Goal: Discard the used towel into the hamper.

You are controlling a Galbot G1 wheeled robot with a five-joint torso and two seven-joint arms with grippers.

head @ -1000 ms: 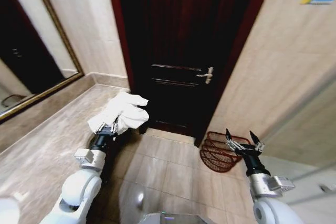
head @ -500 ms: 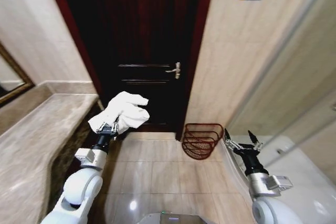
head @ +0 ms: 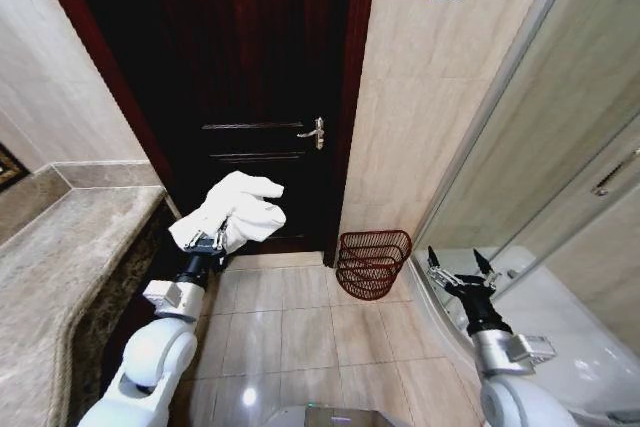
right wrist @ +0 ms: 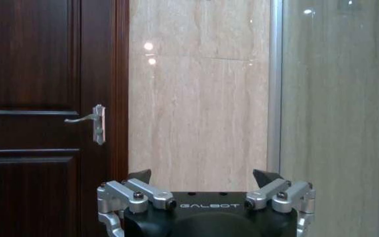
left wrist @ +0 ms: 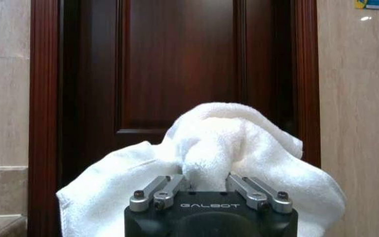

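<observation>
White crumpled towel (head: pixel 234 212), left pincer (head: pixel 205 243)

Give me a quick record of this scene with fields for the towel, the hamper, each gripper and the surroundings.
towel: white towel, bunched up, held in the air in front of the dark door
hamper: red-brown wire hamper on the tiled floor, against the wall right of the door, nothing visible inside
left gripper: left gripper shut on the towel, raised left of the hamper
right gripper: right gripper open, holding nothing, to the right of the hamper
surroundings: stone counter on the left, glass panel on the right
</observation>
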